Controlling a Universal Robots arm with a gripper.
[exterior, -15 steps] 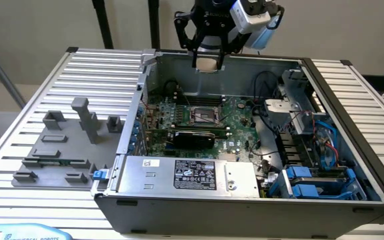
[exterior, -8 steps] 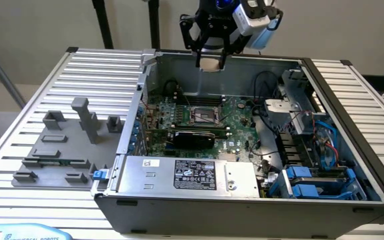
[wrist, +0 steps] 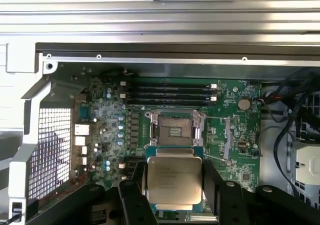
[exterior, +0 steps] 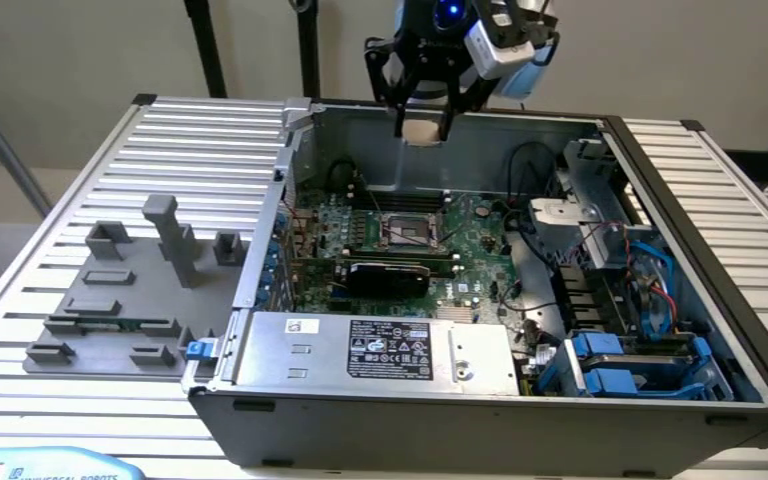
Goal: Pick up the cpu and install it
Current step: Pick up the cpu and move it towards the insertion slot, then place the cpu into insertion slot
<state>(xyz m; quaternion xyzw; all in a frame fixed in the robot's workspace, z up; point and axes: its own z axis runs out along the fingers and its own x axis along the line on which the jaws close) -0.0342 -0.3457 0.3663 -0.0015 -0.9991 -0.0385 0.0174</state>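
The gripper (exterior: 424, 125) hangs high over the open computer case (exterior: 491, 425), near its back wall, with its two black fingers (wrist: 131, 197) clamped on opposite edges of the cpu (wrist: 174, 179), so the jaws stand apart only by the chip's own width. The cpu sits flat between the fingers, its shiny silver top facing the wrist camera and a thin green rim showing round it; in the exterior view it appears as a small pale square at the fingertips, clear of everything beneath. Well below the hand, on the floor of the case, lies the green motherboard (exterior: 471, 240), and on it the square socket (wrist: 174, 130) with its frame open and its contact field bare; from the wrist it lies just beyond the held chip's far edge. Past the socket run the long black memory slots (wrist: 170, 92). Down in the case, on the near side from the hand, lies the silver power supply (exterior: 384, 350) with its black label. Off to the exterior view's left of the hand, outside the case, grey fixture blocks (exterior: 131, 290) stand on the slatted table (exterior: 197, 140)
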